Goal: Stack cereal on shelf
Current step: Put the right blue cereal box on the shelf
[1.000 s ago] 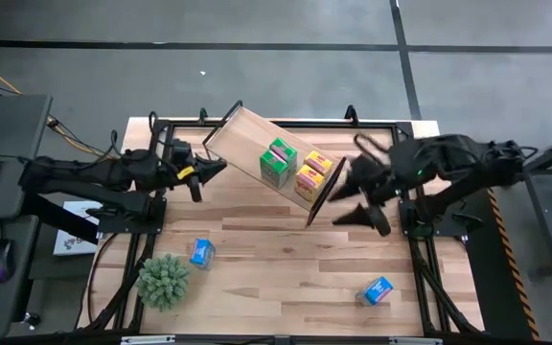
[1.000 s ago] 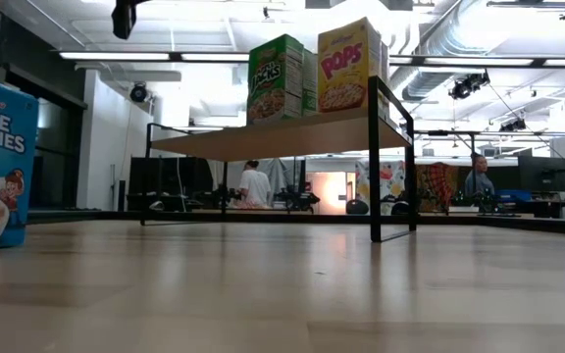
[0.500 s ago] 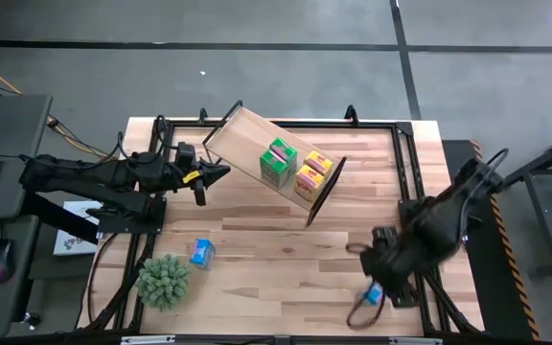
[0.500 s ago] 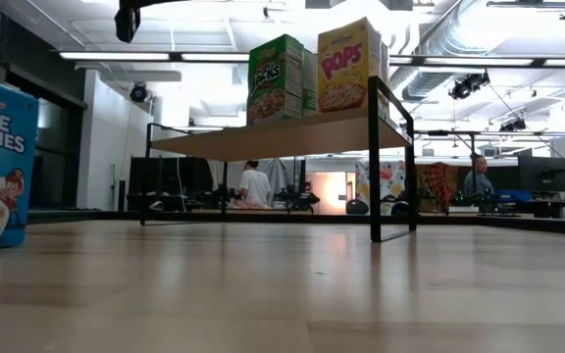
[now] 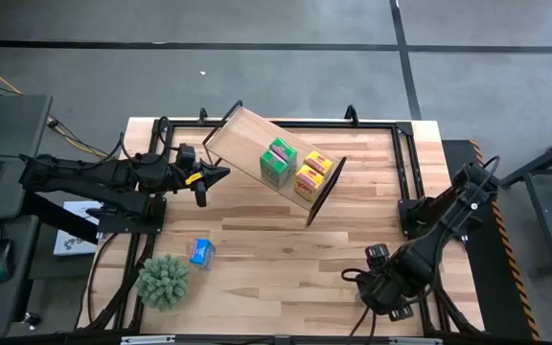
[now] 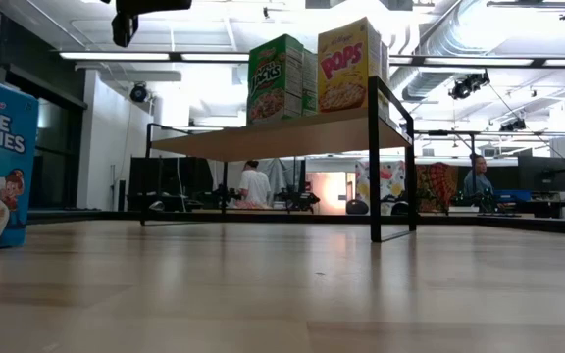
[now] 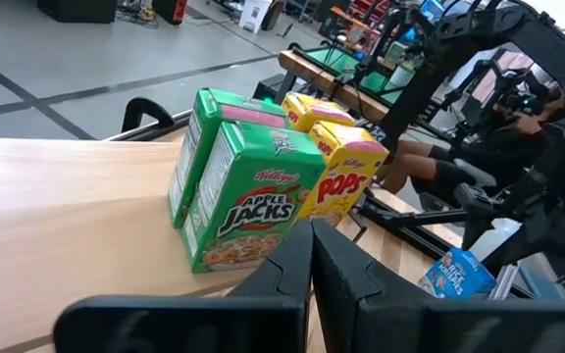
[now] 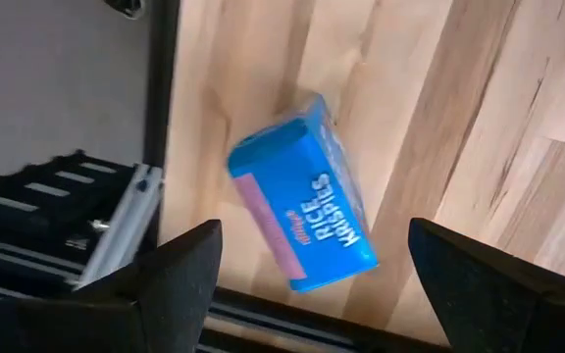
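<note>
Now that the right arm [image 5: 448, 216] has swung away from the shelf end where it hung a second ago and dropped to the near right corner of the bench [image 5: 276, 249], I have its right jaws spread wide over the blue cereal box [image 8: 302, 206] standing upright there, close to the bench edge. From the wrist camera the box sits between the two fingers with bare wood showing on both sides, so nothing is gripped yet. I read this as the start of the next pick. The box stands at an angle to the fingers, so I would square up and come lower before closing. Across on the near left, a second blue box [image 5: 200, 252] stands beside the fuzzy green plant [image 5: 164, 280], both exactly where they were, still waiting their turn. Farther back, the shelf [image 5: 247, 134] sits slantwise across the bench with the green boxes [image 5: 277, 161] and the yellow boxes [image 5: 312, 175] upright side by side on its plank, unmoved. That makes part of the set stacked and two blue boxes left to go. Just off the shelf's left end the left arm [image 5: 94, 174] hovers as before, the left jaws pressed together on nothing, pointing along the plank at the green boxes. Beyond the bench a person [image 6: 254, 184] shows in the room, well clear of the rig.
</note>
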